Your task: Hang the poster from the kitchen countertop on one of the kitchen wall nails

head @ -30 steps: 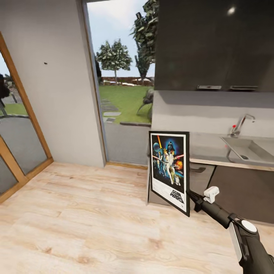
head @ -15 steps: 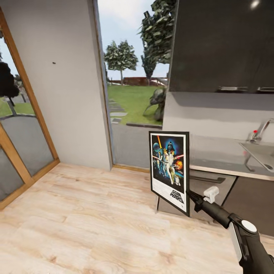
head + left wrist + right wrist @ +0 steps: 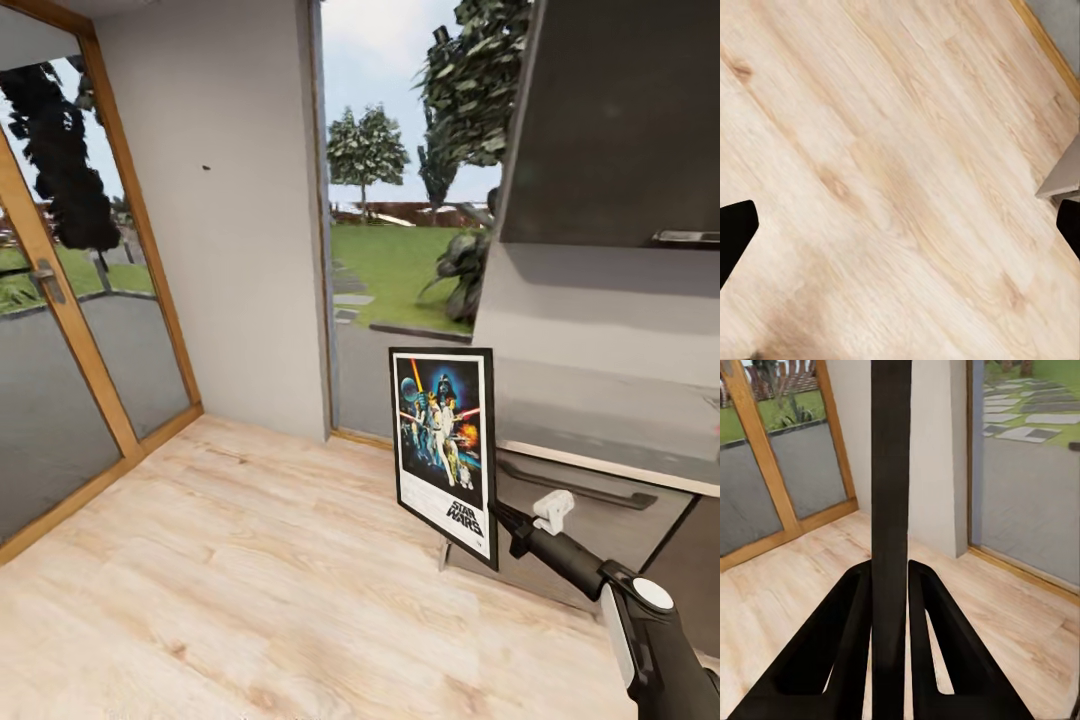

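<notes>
The poster [image 3: 443,450] is upright in the air over the wooden floor, its Star Wars picture facing me. My right gripper [image 3: 497,520] is shut on its lower right edge. In the right wrist view the poster [image 3: 890,472] shows edge-on as a black strip between the fingers [image 3: 855,615] of that gripper [image 3: 890,577]. One wall nail [image 3: 206,168] is a dark dot high on the light-grey wall, up and left of the poster. The kitchen countertop [image 3: 600,420] runs behind the poster at the right. My left gripper [image 3: 900,232] is open over bare floor.
A wood-framed glass door [image 3: 60,300] closes the left side. A tall window [image 3: 400,250] onto the garden stands between the nail wall and the kitchen. Dark upper cabinets [image 3: 630,120] hang at the right, and cabinet fronts [image 3: 580,510] sit below the worktop. Wooden floor [image 3: 250,580] lies ahead.
The camera has turned left: the sink and tap have left the picture, and the glass door and nail wall have come further in. The poster stays held the same way.
</notes>
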`<state>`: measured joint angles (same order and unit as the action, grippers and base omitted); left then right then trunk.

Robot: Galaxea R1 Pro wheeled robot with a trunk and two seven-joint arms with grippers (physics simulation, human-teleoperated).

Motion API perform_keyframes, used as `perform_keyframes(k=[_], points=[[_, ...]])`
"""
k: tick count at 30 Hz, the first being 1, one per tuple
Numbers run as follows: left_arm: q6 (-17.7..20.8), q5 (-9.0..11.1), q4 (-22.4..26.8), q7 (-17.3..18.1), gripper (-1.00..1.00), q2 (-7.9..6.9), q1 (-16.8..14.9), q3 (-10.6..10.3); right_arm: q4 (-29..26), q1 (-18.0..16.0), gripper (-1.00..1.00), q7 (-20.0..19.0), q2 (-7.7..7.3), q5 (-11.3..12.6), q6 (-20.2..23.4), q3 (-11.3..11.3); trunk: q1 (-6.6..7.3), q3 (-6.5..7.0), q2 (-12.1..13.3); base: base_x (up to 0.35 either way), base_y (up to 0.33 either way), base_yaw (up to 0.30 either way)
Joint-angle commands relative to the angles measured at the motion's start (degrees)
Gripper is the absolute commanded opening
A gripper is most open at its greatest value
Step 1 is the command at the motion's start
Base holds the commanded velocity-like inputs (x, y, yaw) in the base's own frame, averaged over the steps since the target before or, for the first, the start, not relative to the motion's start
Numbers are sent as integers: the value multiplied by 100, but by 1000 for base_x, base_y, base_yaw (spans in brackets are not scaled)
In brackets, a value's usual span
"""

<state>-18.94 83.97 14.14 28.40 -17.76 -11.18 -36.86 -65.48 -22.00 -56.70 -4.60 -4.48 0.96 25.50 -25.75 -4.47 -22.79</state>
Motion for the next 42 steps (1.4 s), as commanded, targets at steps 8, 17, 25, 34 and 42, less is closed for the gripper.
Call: perform_keyframes(k=[8,17,25,34,42], points=[[16,39,44,-34,100,-120,-15,-54,-9,-6,-100,-45,3,-34,27,17,-4,-13,-13,5,4,285],[13,32,21,158,100,-220,-10,-41,-9,-6,-100,-49,3,-28,30,17,-4,-13,-13,197,179,213],[13,32,11,175,100,-221,-11,-54,-9,-6,-100,-52,3,-27,36,16,-4,-13,-13,245,269,14],[13,32,10,175,100,-219,-9,-58,-9,-6,-100,-52,3,-27,36,17,-4,-11,-13,246,279,0],[13,32,2,245,100,-225,-8,-58,-9,-6,-100,-52,3,-27,36,17,-4,57,-13,241,299,0]])
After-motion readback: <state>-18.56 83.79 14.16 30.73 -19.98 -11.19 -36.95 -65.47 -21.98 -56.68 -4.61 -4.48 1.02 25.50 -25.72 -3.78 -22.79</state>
